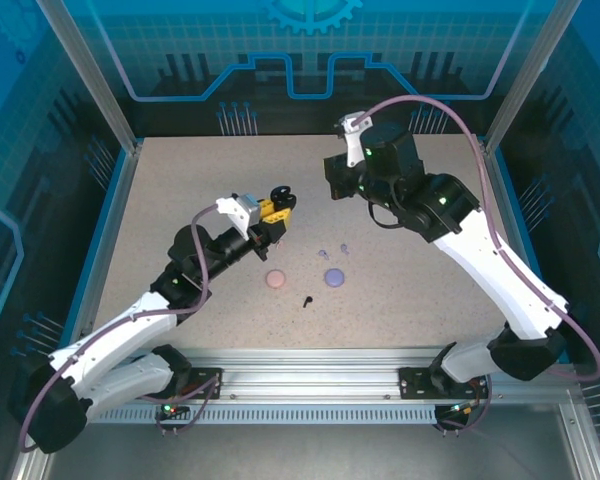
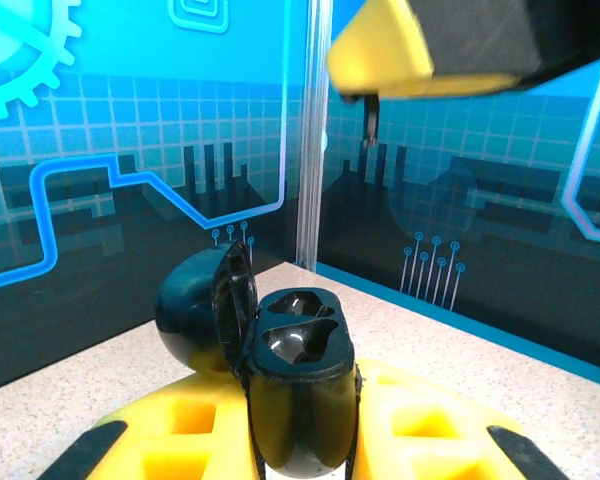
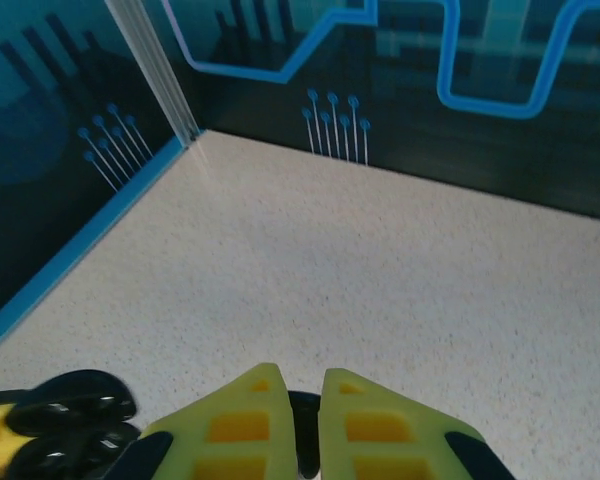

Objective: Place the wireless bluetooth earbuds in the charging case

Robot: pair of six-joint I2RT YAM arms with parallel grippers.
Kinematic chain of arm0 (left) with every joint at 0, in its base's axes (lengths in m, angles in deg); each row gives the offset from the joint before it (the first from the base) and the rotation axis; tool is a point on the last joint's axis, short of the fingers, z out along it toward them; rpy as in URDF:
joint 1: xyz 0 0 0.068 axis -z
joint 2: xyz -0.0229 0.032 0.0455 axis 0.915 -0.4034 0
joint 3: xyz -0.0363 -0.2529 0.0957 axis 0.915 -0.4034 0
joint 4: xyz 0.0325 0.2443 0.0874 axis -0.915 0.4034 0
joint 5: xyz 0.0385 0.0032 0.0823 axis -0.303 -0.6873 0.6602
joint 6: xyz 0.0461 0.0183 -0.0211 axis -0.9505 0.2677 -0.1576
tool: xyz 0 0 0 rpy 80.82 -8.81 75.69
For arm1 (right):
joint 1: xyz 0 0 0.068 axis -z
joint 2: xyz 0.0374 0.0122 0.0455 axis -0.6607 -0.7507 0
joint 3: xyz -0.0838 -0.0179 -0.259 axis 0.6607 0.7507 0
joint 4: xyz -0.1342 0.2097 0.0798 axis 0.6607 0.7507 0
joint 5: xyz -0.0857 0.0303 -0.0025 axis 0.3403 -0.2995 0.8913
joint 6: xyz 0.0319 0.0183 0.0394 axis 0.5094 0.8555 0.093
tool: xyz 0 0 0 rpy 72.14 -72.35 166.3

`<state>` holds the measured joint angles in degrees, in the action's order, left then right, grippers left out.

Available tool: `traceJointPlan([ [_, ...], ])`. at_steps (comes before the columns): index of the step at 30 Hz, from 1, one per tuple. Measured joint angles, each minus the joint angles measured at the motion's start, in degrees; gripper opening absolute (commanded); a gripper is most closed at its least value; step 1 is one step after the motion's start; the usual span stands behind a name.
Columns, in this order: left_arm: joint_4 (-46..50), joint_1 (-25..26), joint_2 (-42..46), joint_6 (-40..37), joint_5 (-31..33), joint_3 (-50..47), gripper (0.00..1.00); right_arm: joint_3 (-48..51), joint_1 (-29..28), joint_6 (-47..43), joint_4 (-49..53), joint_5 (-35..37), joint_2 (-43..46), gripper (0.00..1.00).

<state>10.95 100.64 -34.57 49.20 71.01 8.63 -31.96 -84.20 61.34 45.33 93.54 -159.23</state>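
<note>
My left gripper point(image 1: 270, 212) is shut on the black charging case point(image 1: 279, 196), holding it above the table with its lid open. In the left wrist view the case point(image 2: 298, 375) stands between the yellow fingers point(image 2: 170, 430), and both sockets look empty. My right gripper point(image 1: 333, 186) hovers just right of the case, shut on a black earbud point(image 3: 302, 432). The earbud's stem point(image 2: 370, 122) hangs below a right finger point(image 2: 380, 48), above the case. Another black earbud point(image 1: 307, 300) lies on the table. Two lavender earbuds point(image 1: 323, 253) lie near the middle.
A closed pink case point(image 1: 276, 279) and a closed lavender case point(image 1: 334, 277) sit on the speckled table point(image 1: 420, 290) in front of the arms. Blue-edged walls point(image 3: 70, 250) border the table. The open black case point(image 3: 70, 415) is at the right wrist view's lower left.
</note>
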Motion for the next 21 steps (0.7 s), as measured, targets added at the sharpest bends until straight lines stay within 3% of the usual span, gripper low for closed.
traceJointPlan([
  [9, -0.8, 2.2, -2.6, -4.1, 1.1, 0.1, 0.0, 6.8, -7.1, -8.0, -10.4, -1.5, 3.1, 0.09],
  [21, -0.8, 3.0, -2.6, -6.8, 1.1, 1.6, 0.0, 9.6, -9.8, -11.9, -14.2, -1.2, 2.7, 0.09],
])
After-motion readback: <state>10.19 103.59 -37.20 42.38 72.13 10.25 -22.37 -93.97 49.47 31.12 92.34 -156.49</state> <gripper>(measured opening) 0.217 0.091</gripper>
